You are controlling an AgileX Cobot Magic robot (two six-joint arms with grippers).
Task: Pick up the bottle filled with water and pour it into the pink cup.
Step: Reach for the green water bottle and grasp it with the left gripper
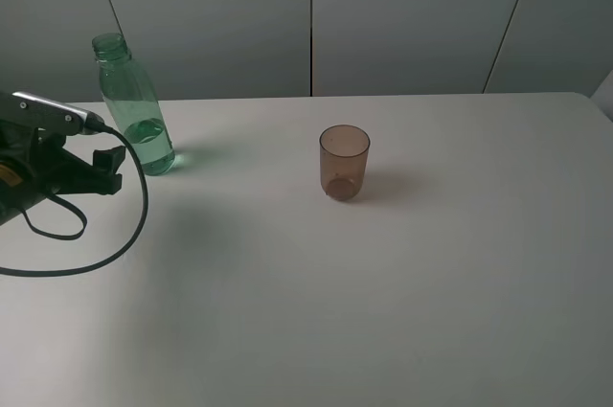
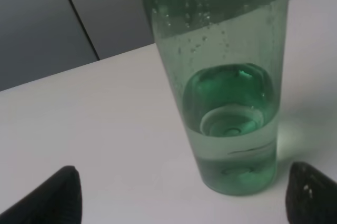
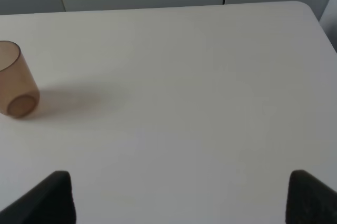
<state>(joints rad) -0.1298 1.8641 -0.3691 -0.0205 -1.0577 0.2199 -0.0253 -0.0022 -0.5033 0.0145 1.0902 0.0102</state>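
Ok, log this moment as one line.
left gripper: open, facing bottle, no contact | bottle: upright, partly filled | pink cup: upright | right gripper: open, empty

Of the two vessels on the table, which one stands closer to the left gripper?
The green bottle. It stands just ahead of the open left gripper, and is taller and holds water. The pink cup stands well off to the side.

Soft, even light leaves faint shadows beside the pink cup (image 1: 344, 162) and the bottle (image 1: 134, 105) (wrist views slightly blurred).
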